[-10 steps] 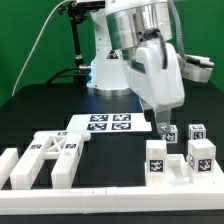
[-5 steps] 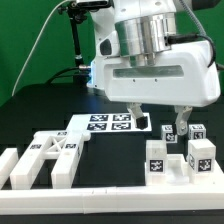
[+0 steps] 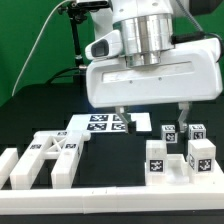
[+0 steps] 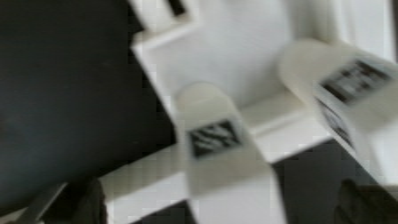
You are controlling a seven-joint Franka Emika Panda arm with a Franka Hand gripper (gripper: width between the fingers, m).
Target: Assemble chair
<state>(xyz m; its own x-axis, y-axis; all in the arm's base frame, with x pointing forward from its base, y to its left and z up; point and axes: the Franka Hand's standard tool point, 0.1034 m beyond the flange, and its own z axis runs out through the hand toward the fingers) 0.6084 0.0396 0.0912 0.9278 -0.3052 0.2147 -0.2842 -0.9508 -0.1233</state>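
Note:
The chair's white tagged parts lie in two groups. Long bars and a flat piece (image 3: 50,157) rest at the exterior view's left. Small blocks (image 3: 168,162) (image 3: 201,152) and two cubes (image 3: 168,132) (image 3: 196,130) stand at its right. My gripper (image 3: 151,112) hangs above the table between the groups, broad face toward the camera, open wide, with nothing between its fingers (image 3: 120,114). The blurred wrist view shows two tagged white bars (image 4: 222,140) (image 4: 347,80) against a white flat piece (image 4: 196,60), under the gripper (image 4: 210,208).
The marker board (image 3: 100,123) lies flat just behind the gripper. A white rail (image 3: 110,197) edges the black table at the front. The arm's base (image 3: 105,70) and a black stand (image 3: 76,40) rise at the back.
The hand has turned from side-on to broad face toward the camera and has lowered slightly. Its jaws have stayed open. The parts have not moved.

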